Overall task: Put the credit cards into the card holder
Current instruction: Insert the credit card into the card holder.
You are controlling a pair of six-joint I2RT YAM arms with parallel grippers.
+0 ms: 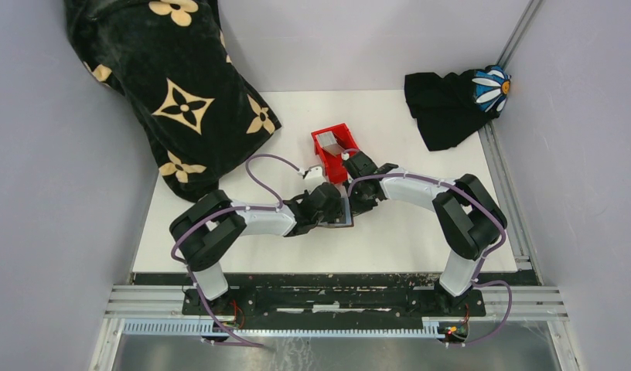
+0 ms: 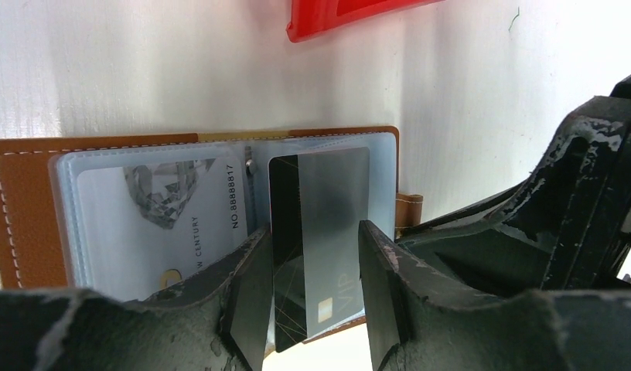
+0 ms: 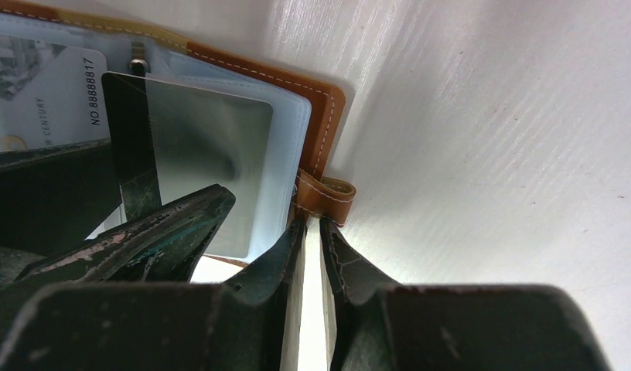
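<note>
Card holder (image 2: 26, 201) open flat on the worktop (image 2: 142, 62), grey card (image 2: 328, 201) partway into its right sleeve.
Holder's left sleeve has a white card (image 2: 142, 232) seated. Left fingers (image 2: 247, 309) are part-closed across the grey card, pinching its two long edges. The card's right part is in the holder's right sleeve and its left edge sticks out over the holder's spine. Snap tab (image 3: 324, 197) is on the holder's right edge, with the right fingers (image 3: 285, 263) nearly closed and their tips pinching it. Red bin (image 2: 328, 15) is beyond the holder's far edge, apart from it.
</note>
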